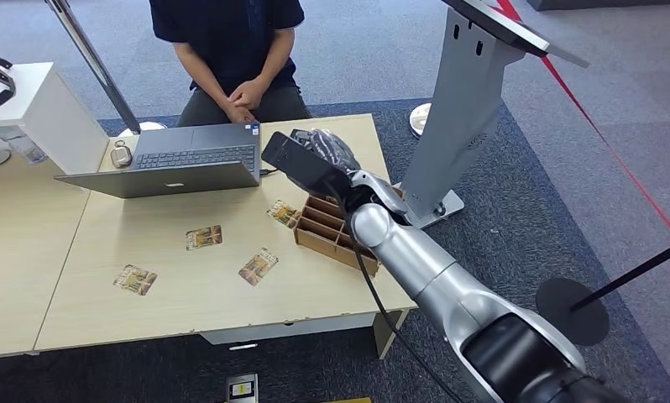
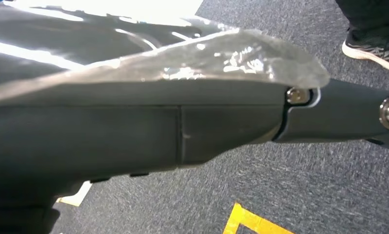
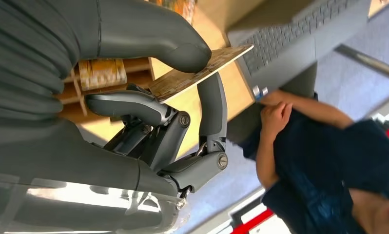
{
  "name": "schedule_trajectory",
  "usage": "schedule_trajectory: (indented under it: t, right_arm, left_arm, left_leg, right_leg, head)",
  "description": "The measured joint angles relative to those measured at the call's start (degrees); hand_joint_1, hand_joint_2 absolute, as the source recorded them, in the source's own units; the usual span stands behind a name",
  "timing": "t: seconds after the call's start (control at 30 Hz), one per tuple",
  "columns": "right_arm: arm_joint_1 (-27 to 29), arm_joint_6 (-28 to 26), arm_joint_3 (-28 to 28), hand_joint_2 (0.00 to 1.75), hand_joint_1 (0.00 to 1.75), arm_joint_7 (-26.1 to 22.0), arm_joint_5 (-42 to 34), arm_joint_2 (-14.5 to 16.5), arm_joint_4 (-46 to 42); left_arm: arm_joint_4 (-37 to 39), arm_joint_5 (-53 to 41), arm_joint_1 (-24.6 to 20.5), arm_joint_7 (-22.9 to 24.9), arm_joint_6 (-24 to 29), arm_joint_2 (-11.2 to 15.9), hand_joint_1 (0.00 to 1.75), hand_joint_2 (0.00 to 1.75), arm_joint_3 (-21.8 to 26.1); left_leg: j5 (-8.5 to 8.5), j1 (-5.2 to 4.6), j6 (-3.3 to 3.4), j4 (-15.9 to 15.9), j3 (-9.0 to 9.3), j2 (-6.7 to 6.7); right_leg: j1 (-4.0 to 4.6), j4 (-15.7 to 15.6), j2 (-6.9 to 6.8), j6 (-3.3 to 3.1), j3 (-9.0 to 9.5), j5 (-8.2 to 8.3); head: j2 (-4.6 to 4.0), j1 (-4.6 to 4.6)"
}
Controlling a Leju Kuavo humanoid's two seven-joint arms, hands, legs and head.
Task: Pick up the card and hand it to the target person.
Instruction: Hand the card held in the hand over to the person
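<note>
Right hand point(image 3: 148, 97) pinches card point(image 3: 202, 68) above table edge point(image 1: 382, 151); left hand's state unclear.

Up high, the head view looks forward and down across the worktop point(image 1: 189, 311), taking in the laptop point(image 1: 180, 159), the seated person point(image 1: 231, 50) beyond it and the right arm reaching in from below. In close, the right wrist view sits just behind the right hand point(image 3: 148, 97), turned on its side, facing that same laptop point(image 3: 290, 44) and person point(image 3: 319, 161). The left wrist view points down at grey carpet point(image 2: 290, 190), tight against dark robot casing.
</note>
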Motion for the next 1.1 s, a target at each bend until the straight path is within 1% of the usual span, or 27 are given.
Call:
schedule_trajectory:
  t: [0.07,0.13,0.17,0.2,0.23,0.3,0.33,0.37,0.4,0.67,0.87,1.0,1.1]
  right_arm:
    - [0.5,0.6,0.8,1.75,1.67,-0.2,-0.4,1.1,2.5]
    - [1.1,1.2,1.6,1.75,1.62,-0.3,-0.9,2.1,4.6]
    - [1.5,1.5,2.0,1.75,1.56,-0.4,-1.1,2.5,5.7]
    - [1.7,1.7,2.4,1.75,1.46,-0.4,-1.2,3.0,6.7]
    - [2.0,1.8,2.7,1.75,1.22,-0.4,-1.4,3.4,7.6]
    - [2.6,1.9,3.4,1.75,0.51,-0.4,-1.5,4.1,9.5]
    - [2.8,1.8,3.7,1.75,0.2,-0.3,-1.6,4.4,10.3]
    - [3.0,1.7,4.0,1.75,0.03,-0.2,-1.6,4.7,11.0]
    - [3.1,1.4,4.3,1.75,0.0,-0.1,-1.7,4.9,11.7]
    - [3.2,-1.9,5.1,1.75,0.0,-1.0,-3.0,6.5,15.6]
    - [2.5,-2.7,5.1,1.75,0.0,-1.7,-4.3,7.5,16.9]
    - [2.3,-3.1,5.1,1.75,0.0,-2.3,-5.1,7.9,17.6]
    - [2.3,-4.5,5.1,1.75,0.0,-3.5,-5.8,7.9,17.8]
  left_arm:
    - [0.0,-0.2,0.0,0.5,0.0,0.0,0.0,0.0,-0.1]
    - [0.0,-0.3,0.0,0.9,0.0,0.0,0.0,0.0,-0.3]
    - [0.0,-0.4,0.0,1.1,0.0,0.0,0.0,0.0,-0.4]
    - [0.0,-0.4,0.0,1.3,0.0,0.0,0.0,0.0,-0.5]
    - [0.0,-0.4,0.0,1.5,0.0,0.0,0.0,0.0,-0.6]
    - [0.0,-0.4,0.0,1.6,0.0,0.0,0.0,0.0,-0.8]
    - [0.0,-0.4,0.0,1.7,0.0,0.0,0.0,0.0,-0.9]
    - [0.0,-0.4,0.0,1.7,0.1,0.0,0.0,0.0,-1.0]
    - [0.0,-0.4,0.0,1.7,0.1,0.0,0.0,0.0,-1.0]
    - [0.0,-0.4,0.0,1.7,0.1,0.0,0.0,0.0,-1.2]
    - [0.2,-0.6,0.0,2.2,0.1,-0.3,0.0,0.0,-1.2]
    - [0.3,-0.8,0.0,2.3,0.1,-0.4,0.0,0.0,-1.2]
    - [0.3,-0.8,0.0,2.3,0.1,-0.5,0.0,0.0,-1.1]
  left_leg:
    - [0.0,0.0,0.0,0.0,0.0,0.0]
    - [0.0,-0.01,0.0,0.0,0.0,0.0]
    - [0.0,-0.01,0.0,0.0,0.0,0.0]
    - [0.0,-0.01,0.0,0.0,0.0,0.0]
    - [0.0,-0.01,0.0,0.0,0.0,0.0]
    - [0.0,-0.01,0.0,0.0,0.0,0.01]
    - [0.0,-0.01,0.0,0.0,0.0,0.01]
    - [0.0,-0.01,0.0,0.0,0.0,0.01]
    - [0.0,-0.01,0.0,0.0,0.01,0.01]
    - [0.01,-0.01,0.0,0.0,0.01,0.02]
    - [0.01,-0.01,0.0,0.0,0.02,0.02]
    - [0.01,-0.01,0.0,0.0,0.02,0.02]
    - [0.02,-0.01,0.0,0.0,0.03,0.02]
  right_leg:
    - [0.0,0.0,0.0,0.0,0.0,0.0]
    - [0.0,0.0,0.0,0.0,-0.01,0.0]
    - [0.0,0.0,0.0,0.0,-0.01,0.0]
    - [0.0,0.0,0.0,0.0,-0.01,0.0]
    - [0.0,0.0,0.0,0.0,-0.01,0.0]
    - [0.0,0.0,0.0,0.0,-0.01,0.0]
    - [0.0,0.0,0.0,0.0,-0.01,0.01]
    - [0.0,0.0,0.0,0.0,-0.01,0.01]
    - [0.0,0.0,0.0,-0.01,-0.01,0.01]
    - [0.0,0.0,0.0,-0.03,-0.01,0.03]
    - [0.0,0.0,0.0,-0.03,-0.01,0.04]
    - [0.0,0.0,0.0,-0.03,-0.01,0.04]
    - [0.0,0.0,0.0,-0.02,-0.01,0.05]
  head:
    - [0.0,0.0]
    - [0.0,0.0]
    - [0.0,0.0]
    - [0.0,0.0]
    - [0.0,0.0]
    - [0.0,0.0]
    - [0.0,0.0]
    - [0.0,-0.01]
    - [0.0,-0.01]
    - [0.0,0.0]
    - [0.0,0.01]
    - [0.0,0.0]
    - [0.0,0.0]
